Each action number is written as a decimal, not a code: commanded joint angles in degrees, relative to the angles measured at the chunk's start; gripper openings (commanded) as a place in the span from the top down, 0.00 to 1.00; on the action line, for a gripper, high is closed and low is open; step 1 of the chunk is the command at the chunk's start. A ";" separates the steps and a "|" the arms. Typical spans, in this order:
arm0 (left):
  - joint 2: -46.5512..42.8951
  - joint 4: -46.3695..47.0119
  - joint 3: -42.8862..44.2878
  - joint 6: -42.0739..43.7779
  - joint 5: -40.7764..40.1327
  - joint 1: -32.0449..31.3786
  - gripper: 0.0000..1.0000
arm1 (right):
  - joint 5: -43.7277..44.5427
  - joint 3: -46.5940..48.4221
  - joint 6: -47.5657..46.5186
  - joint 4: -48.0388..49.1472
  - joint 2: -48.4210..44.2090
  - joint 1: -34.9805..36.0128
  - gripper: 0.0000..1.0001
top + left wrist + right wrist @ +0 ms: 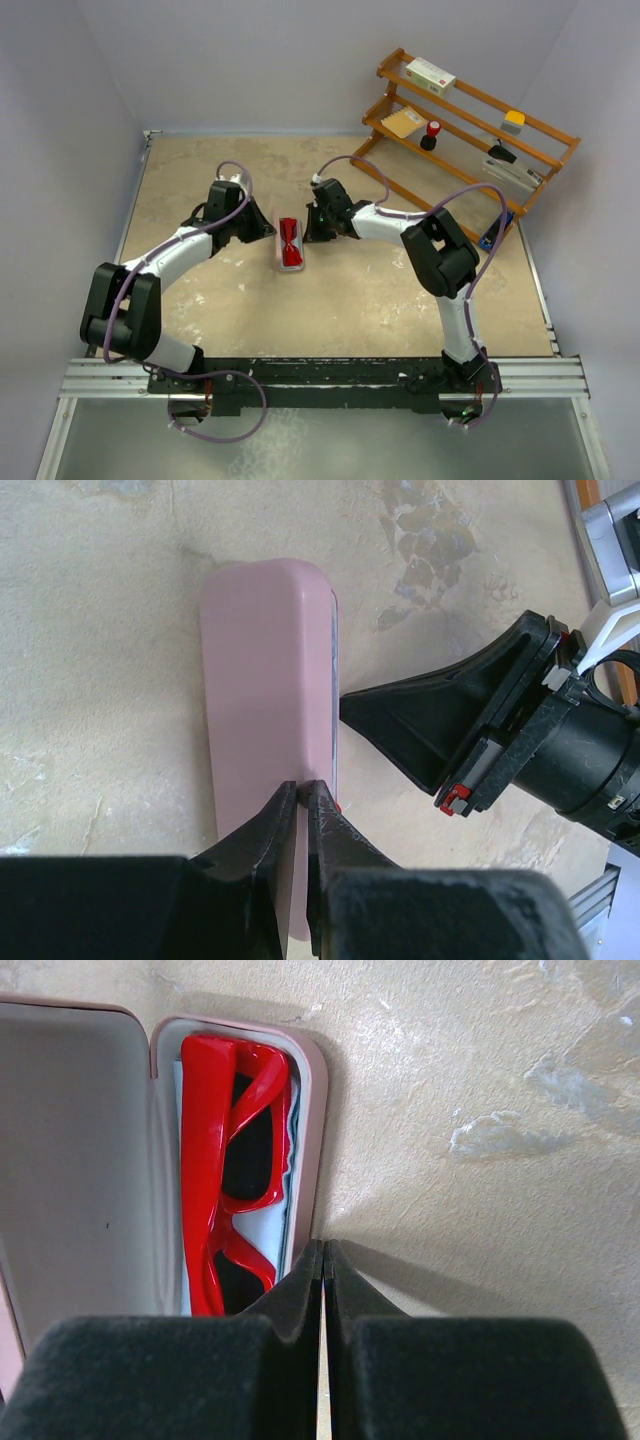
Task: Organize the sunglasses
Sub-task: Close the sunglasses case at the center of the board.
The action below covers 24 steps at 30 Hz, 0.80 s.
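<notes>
A: Start with the nearest thing. What is the left gripper (pixel 302 785) doing?

B: Its fingers are closed almost together against the outside of the raised lid of the pink case (pixel 262 680). A sliver of pink shows between them. My reading is that it pushes the lid to swing it down over the base.

A: And the right gripper (pixel 322 1248)?

B: Its jaws are pressed together with nothing between them. The tip rests against the outer rim of the case's base, on the side opposite the lid. I judge that it braces the base so the case does not slide across the table (pixel 200 190) when the lid goes down.

A: Where are the sunglasses (pixel 215 1160)?

B: Inside the case, folded and lying along the base compartment. They sit on a pale blue cloth (pixel 270 1228) that peeps out beneath them. The packing looks done, and only the closing remains.

A: Which camera tells you that?

B: Only the right wrist view shows the red frames up close, the cloth and the lid's pale lining. The left wrist view sees just the lid's pink back, which hides the contents. It does show the right gripper's closed tip meeting the case edge. The overhead view shows the grippers flanking the case, one on either side.

A: Anything beyond the case?

B: A wooden shelf (pixel 470 130) stands well behind it, toward the right arm's side, holding small items. It looks uninvolved.
</notes>
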 commanded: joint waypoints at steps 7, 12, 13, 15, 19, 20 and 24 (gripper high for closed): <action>6.98 3.79 2.76 -0.09 -3.18 -6.11 0.97 | 0.43 1.53 -1.22 -1.48 1.72 -0.06 1.00; 9.37 5.88 1.71 -0.93 -3.50 -8.24 0.98 | 0.44 1.18 -1.55 -2.19 1.42 0.00 1.00; 9.31 5.74 1.66 -0.91 -3.51 -8.24 0.98 | 0.20 0.99 -1.60 -2.34 1.25 -0.06 1.00; 8.81 4.77 2.20 -0.13 -4.49 -8.23 0.98 | -0.48 0.52 -1.61 -2.67 1.01 -0.07 1.00; 7.53 1.90 4.69 1.38 -5.42 -8.27 0.98 | -0.13 -0.07 -1.62 -2.84 0.48 -0.04 1.00; 6.57 1.52 5.42 1.62 -5.64 -8.23 0.98 | 0.43 -0.33 -1.81 -2.84 -0.07 -0.01 1.00; 3.74 -0.54 8.02 3.09 -5.84 -8.27 0.93 | 3.71 -0.41 -2.88 -3.83 -2.54 -0.05 1.00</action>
